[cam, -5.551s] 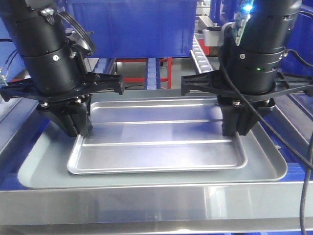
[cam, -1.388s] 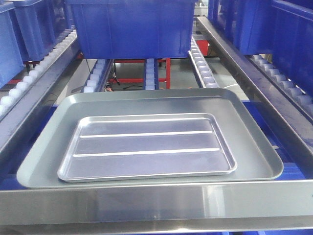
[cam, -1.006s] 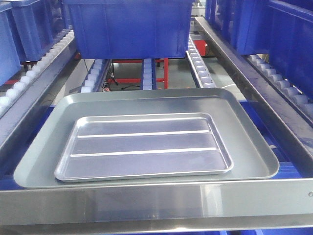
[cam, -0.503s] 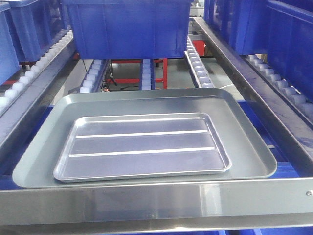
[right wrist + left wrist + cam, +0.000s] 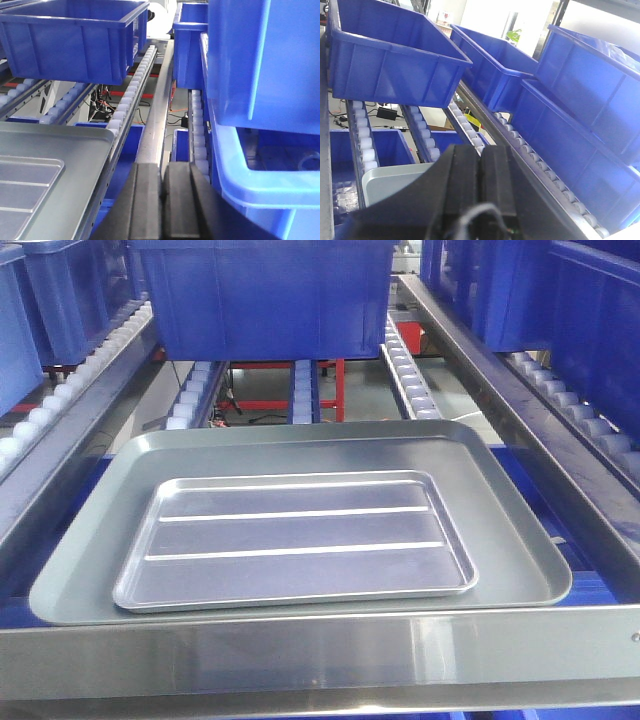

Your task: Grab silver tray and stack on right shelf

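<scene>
I'm seeing the silver tray (image 5: 295, 540), bright mirror-like metal with two pale shining stripes along its base and a bluish reflection. It sits on a duller matte grey tray (image 5: 510, 530). The shelf's front lip (image 5: 320, 652) is glossy steel. The roller tracks (image 5: 410, 375) show white. The bin (image 5: 265, 295) behind is deep blue, and a red frame (image 5: 280, 392) peeks below. Both grippers, left (image 5: 481, 172) and right (image 5: 162, 195), look plain black.

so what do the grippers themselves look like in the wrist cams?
Both are matte black. The left gripper shows two flat, blocky fingers on a broad black body, with a thin cable looped at the base. The right gripper has the same paired black fingers; no markings visible.
</scene>
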